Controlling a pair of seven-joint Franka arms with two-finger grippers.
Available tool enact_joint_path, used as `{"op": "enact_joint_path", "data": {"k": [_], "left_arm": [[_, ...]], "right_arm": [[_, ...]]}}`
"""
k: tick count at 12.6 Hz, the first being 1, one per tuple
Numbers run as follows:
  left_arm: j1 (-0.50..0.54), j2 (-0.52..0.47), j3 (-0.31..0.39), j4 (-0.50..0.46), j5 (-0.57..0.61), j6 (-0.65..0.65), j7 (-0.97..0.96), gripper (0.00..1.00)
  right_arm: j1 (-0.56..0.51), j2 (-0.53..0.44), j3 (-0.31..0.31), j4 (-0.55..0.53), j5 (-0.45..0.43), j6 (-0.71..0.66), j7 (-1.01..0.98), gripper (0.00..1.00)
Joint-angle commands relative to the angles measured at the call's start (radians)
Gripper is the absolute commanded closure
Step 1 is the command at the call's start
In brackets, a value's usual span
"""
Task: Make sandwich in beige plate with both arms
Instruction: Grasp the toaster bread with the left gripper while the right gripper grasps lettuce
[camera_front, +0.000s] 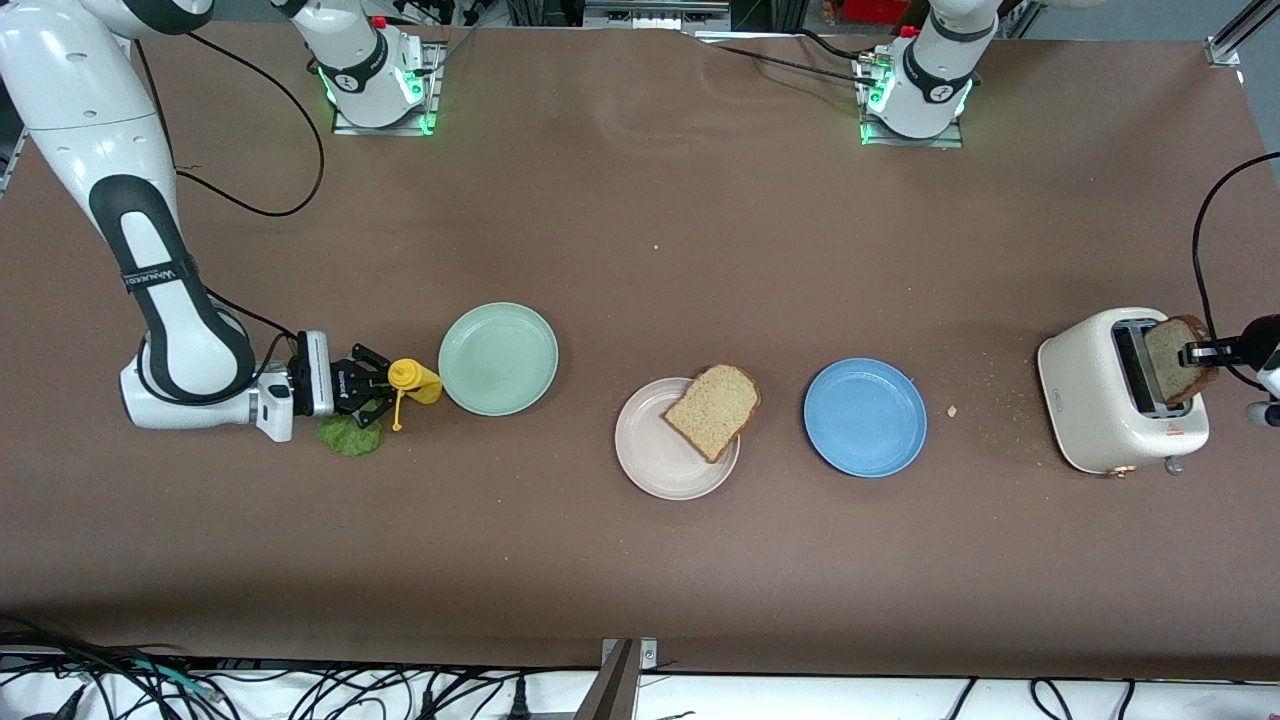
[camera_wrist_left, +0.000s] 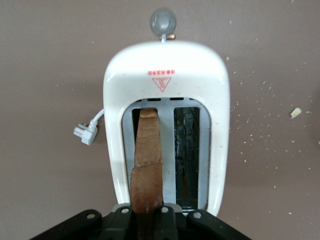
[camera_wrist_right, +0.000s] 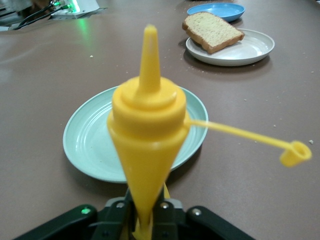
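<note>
The beige plate (camera_front: 660, 462) (camera_wrist_right: 252, 50) holds one brown bread slice (camera_front: 713, 410) (camera_wrist_right: 212, 31) that overhangs its rim. A second bread slice (camera_front: 1180, 360) (camera_wrist_left: 147, 160) stands in a slot of the white toaster (camera_front: 1110, 400) (camera_wrist_left: 165, 65), and my left gripper (camera_front: 1205, 352) (camera_wrist_left: 147, 212) is shut on its top edge. My right gripper (camera_front: 372, 393) (camera_wrist_right: 147, 210) is shut on the body of a yellow squeeze bottle (camera_front: 415, 380) (camera_wrist_right: 147, 130). The bottle's nozzle points up and its cap hangs open on a tether. The green lettuce leaf (camera_front: 350, 436) lies on the table just below that gripper.
A blue plate (camera_front: 865, 416) (camera_wrist_right: 217, 10) sits between the beige plate and the toaster. Crumbs are scattered on the brown table between the blue plate and the toaster. The toaster's plug (camera_wrist_left: 85, 132) lies loose beside it.
</note>
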Motion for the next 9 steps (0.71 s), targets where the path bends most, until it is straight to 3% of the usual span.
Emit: {"op": "enact_joint_path", "data": {"k": [1, 4, 9], "left_arm": [[0.004, -0.090, -0.025, -0.009, 0.023, -0.041, 0.001, 1.00], [0.004, -0.168, -0.053, -0.008, 0.019, -0.099, 0.002, 1.00], [0.000, -0.211, -0.120, 0.060, -0.128, -0.188, -0.043, 1.00]], "right_arm": [[-0.011, 0.012, 0.002, 0.012, 0.026, -0.005, -0.019, 0.00], [-0.011, 0.002, 0.001, 0.053, -0.008, -0.006, -0.008, 0.00], [-0.010, -0.012, -0.035, 0.085, -0.209, 0.078, 0.021, 0.00]]}}
